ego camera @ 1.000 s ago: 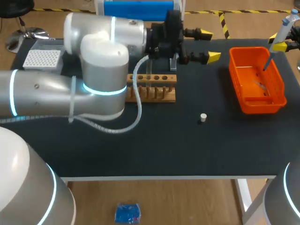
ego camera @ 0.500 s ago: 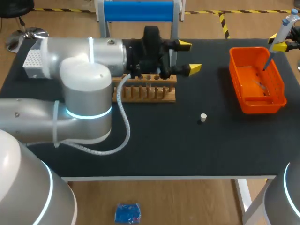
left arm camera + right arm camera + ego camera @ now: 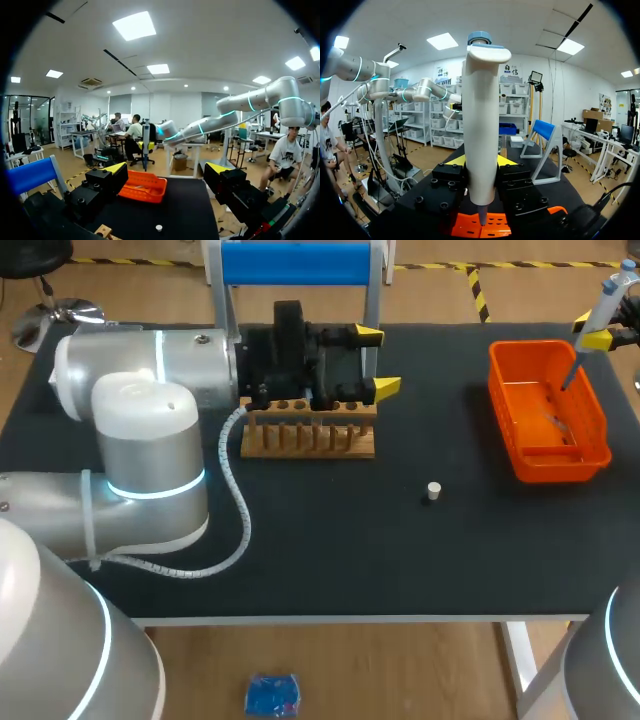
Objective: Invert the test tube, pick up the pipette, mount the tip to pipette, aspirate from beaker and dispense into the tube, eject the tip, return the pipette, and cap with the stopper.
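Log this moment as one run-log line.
left gripper: open, over tube rack | right gripper: shut on pipette, above orange basket | stopper: loose on table

Over the last 1 second the left arm has drawn back toward its own side of the bench. Its jaws, whose 2 yellow tips stood apart over bare bench between the wooden rack and the orange basket, now hang over the rack's right end, farther from the basket. The big elbow joint that covered the rack's left half has slid clear, so the rack's left end shows. The white tip box at the far left corner is now hidden behind the arm.
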Tool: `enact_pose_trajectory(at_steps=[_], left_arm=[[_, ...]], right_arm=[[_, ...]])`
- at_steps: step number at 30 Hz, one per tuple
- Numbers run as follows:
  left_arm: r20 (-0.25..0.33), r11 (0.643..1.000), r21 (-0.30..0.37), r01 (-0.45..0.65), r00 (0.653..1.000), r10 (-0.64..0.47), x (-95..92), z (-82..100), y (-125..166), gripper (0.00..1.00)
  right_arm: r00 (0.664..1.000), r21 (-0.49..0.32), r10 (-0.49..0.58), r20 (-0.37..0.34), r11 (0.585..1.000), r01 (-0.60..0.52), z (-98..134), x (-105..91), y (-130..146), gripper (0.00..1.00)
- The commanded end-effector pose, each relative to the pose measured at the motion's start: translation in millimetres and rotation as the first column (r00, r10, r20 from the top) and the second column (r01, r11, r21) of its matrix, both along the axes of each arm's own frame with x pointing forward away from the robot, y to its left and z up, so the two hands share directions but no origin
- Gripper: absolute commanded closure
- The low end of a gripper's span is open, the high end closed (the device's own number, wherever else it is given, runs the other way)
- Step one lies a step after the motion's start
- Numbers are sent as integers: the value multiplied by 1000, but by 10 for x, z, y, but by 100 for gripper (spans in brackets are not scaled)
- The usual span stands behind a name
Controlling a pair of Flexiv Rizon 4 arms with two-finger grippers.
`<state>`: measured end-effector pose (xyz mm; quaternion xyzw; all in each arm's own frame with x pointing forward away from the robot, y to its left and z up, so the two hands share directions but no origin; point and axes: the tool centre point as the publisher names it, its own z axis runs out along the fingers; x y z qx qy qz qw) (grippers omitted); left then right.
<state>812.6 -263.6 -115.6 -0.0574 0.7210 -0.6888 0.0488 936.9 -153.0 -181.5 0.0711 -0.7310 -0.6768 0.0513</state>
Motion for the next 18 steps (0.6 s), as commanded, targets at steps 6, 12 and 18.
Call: enact_pose_trajectory(at_steps=[6, 12, 18], left_arm=[[5, 1000, 23, -19, 1000, 18, -88, 127, 95, 0], [0, 998, 44, -45, 999, 46, -116, 148, 91, 0], [0, 998, 44, -45, 999, 46, -116, 148, 91, 0]], right_arm=[[1000, -3, 4, 0, 1000, -4, 10, 10, -12, 100], [1000, -3, 4, 0, 1000, -4, 10, 10, -12, 100], [1000, -3, 4, 0, 1000, -4, 10, 10, -12, 100]])
